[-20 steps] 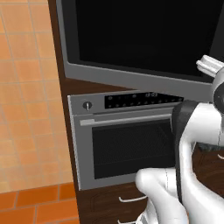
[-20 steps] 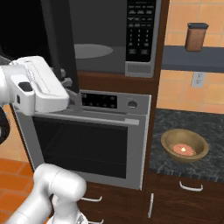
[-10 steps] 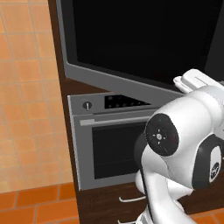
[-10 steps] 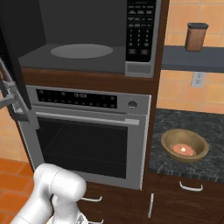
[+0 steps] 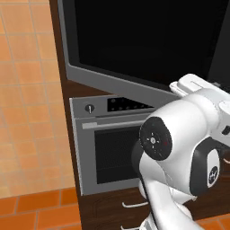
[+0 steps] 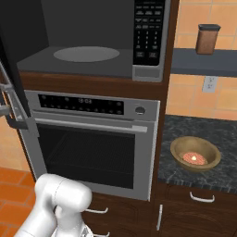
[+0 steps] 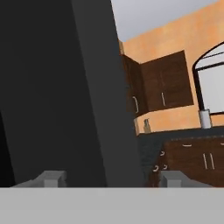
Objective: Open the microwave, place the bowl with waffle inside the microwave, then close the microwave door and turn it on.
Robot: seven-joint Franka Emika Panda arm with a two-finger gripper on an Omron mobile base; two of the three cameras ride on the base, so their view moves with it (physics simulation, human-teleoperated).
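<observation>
The bowl (image 6: 195, 153) sits on the dark speckled worktop (image 6: 227, 139) to the right of the oven, and in it lies a pale orange-pink waffle (image 6: 195, 159), low in the middle. The microwave (image 6: 92, 41) stands open above the oven; its grey cavity holds only a flat round turntable plate (image 6: 86, 53), and the keypad strip (image 6: 149, 32) runs down its right side.

The door (image 5: 143, 40) is swung out to the left, its black glass filling the upper part of the left base view with the steel frame slanting down to the right. In the right base view its edge stands upright at the far left, with the bar handle (image 6: 14, 102) running top to bottom.

Below is the oven (image 6: 92, 148) (two knobs, a dark window, a horizontal bar). A brown canister (image 6: 207, 39) stands on the shelf (image 6: 203, 62) above the bowl, well apart from it.

The claw (image 7: 113, 178) points along the dark door face, which lies between its two finger tips (image 7: 51, 177); they stand wide apart and hold nothing.
</observation>
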